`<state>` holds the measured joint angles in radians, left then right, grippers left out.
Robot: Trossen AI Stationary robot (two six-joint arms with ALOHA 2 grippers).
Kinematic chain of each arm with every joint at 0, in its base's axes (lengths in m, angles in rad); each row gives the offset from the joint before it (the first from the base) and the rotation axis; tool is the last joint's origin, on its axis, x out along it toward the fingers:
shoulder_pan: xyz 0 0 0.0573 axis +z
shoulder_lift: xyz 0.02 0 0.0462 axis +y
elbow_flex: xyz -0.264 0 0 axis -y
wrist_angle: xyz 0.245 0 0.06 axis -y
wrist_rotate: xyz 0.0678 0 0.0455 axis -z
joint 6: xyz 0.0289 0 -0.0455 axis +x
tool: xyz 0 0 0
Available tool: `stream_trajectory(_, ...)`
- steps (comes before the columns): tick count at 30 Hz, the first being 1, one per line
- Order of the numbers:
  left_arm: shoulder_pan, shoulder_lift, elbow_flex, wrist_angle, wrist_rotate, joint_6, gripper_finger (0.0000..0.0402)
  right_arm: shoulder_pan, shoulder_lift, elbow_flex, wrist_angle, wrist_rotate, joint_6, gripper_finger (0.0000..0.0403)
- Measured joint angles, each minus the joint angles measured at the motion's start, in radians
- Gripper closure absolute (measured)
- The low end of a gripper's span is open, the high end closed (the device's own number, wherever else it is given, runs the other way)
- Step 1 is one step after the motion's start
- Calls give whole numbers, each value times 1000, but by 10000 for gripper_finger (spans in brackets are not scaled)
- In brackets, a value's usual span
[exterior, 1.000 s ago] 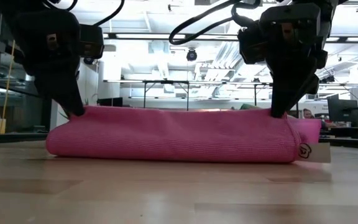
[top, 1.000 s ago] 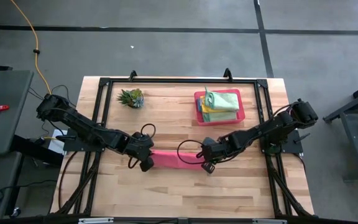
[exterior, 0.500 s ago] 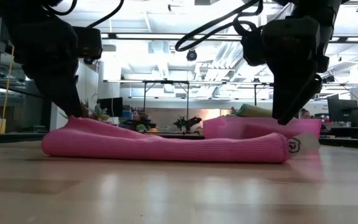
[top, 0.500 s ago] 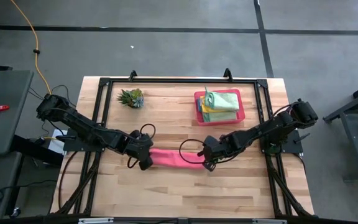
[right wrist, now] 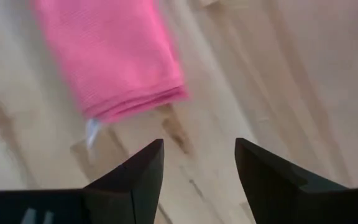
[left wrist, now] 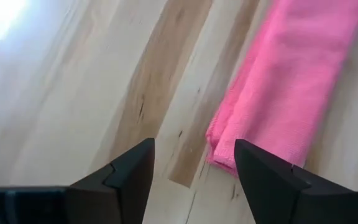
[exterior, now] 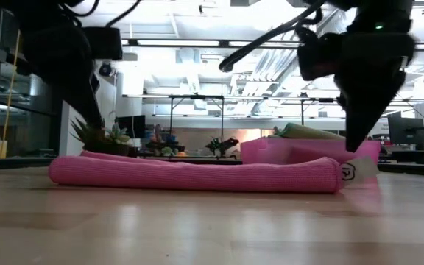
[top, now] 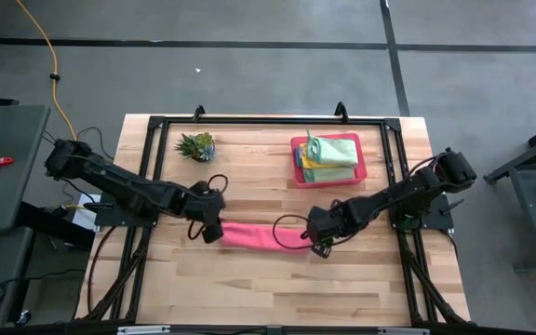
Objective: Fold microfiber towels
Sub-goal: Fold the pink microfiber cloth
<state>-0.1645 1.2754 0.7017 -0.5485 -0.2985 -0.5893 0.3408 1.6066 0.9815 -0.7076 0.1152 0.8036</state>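
A pink microfiber towel point(top: 261, 234) lies on the wooden table as a long, narrow folded strip, flat along its whole length point(exterior: 197, 174). My left gripper point(top: 208, 229) hovers open just off the strip's left end point(left wrist: 229, 149), its fingers apart over bare wood point(left wrist: 194, 171). My right gripper point(top: 316, 244) stands open just off the strip's right end point(right wrist: 135, 102), where a small white tag point(exterior: 359, 171) sticks out. Both grippers stand clear above the towel in the low view: the left point(exterior: 94, 121), the right point(exterior: 355, 143).
A pink tray point(top: 298, 158) at the far right holds a stack of folded green, yellow and teal towels point(top: 331, 153). A small spiky plant point(top: 196, 145) stands at the far left. A black frame rail point(top: 268, 120) runs round the table; bare wood lies along the near side.
Both grippers have opened and let go of the towel's raised upper edge. That edge has dropped, and the strip now lies low and flat. My left gripper has risen and drawn back toward the table's left edge, off the towel's end.
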Motion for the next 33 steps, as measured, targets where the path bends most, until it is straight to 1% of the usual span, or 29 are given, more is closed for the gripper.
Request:
stream_trajectory(2, -12, -28, -5, 21, 13, 68, 191, 22, 0, -15, 20, -2, -19, 214)
stream_trajectory(4, -34, -56, -35, 83, 47, 131, 194, 48, 0, -37, 43, -2, -18, 214)
stream_trajectory(6, -59, -75, -84, 183, 91, 157, 202, 72, 0, -60, 84, -3, 8, 214)
stream_trajectory(8, -86, -86, -141, 276, 104, 156, 221, 94, 0, -79, 122, -10, 31, 215)
stream_trajectory(10, -111, -86, -195, 348, 91, 146, 251, 115, 0, -86, 175, -10, 42, 215)
stream_trajectory(13, -128, -81, -256, 431, 64, 125, 315, 137, 0, -86, 259, 27, 52, 231)
stream_trajectory(15, -124, -76, -286, 481, 63, 125, 366, 147, 0, -86, 328, 47, 52, 261)
stream_trajectory(16, -123, -77, -300, 505, 63, 128, 383, 149, 0, -86, 355, 57, 49, 281)
stream_trajectory(17, -122, -76, -312, 533, 63, 129, 391, 151, 2, -86, 377, 68, 47, 306)
stream_trajectory(19, -114, -64, -326, 573, 63, 131, 387, 148, 4, -86, 413, 80, 50, 362)
stream_trajectory(20, -110, -58, -329, 578, 63, 135, 387, 143, 4, -86, 430, 88, 51, 382)
stream_trajectory(21, -107, -52, -330, 578, 65, 143, 389, 137, 4, -86, 447, 93, 51, 391)
stream_trajectory(25, -92, -3, -329, 618, 87, 181, 398, 112, 7, -86, 467, 122, 50, 383)
stream_trajectory(28, -77, 43, -329, 669, 82, 200, 399, 90, 28, -88, 469, 113, 48, 399)
stream_trajectory(30, -69, 66, -329, 690, 82, 199, 401, 79, 46, -88, 511, 99, 33, 397)
stream_trajectory(33, -63, 95, -328, 714, 78, 199, 400, 69, 75, -88, 529, 89, 31, 398)
